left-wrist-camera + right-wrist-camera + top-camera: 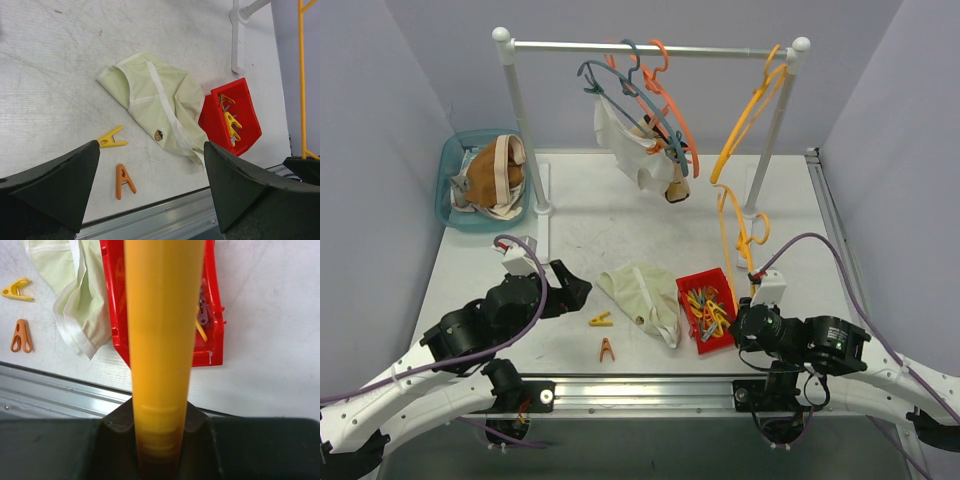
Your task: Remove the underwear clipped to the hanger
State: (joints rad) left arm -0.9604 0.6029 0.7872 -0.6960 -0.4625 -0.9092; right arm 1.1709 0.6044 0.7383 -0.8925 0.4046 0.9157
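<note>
An off-white underwear [638,150] hangs clipped to the blue and orange hangers [665,110] on the rack rail. A pale yellow-green underwear [642,298] [155,105] lies flat on the table. My left gripper [575,290] [151,150] is open just left of it, high over the table, with nothing between its fingers. My right gripper [750,300] [160,440] is shut on the lower bar of a yellow hanger [732,235] [160,330] that stands up from it. A second yellow hanger [752,105] hangs on the rail.
A red bin [695,280] [250,112] [214,335] of clothespins sits beside the lying underwear. A yellow clothespin [601,320] [112,139] and an orange one [607,349] [123,180] lie near the front rail. A teal basket [450,160] at back left holds brown and cream underwear.
</note>
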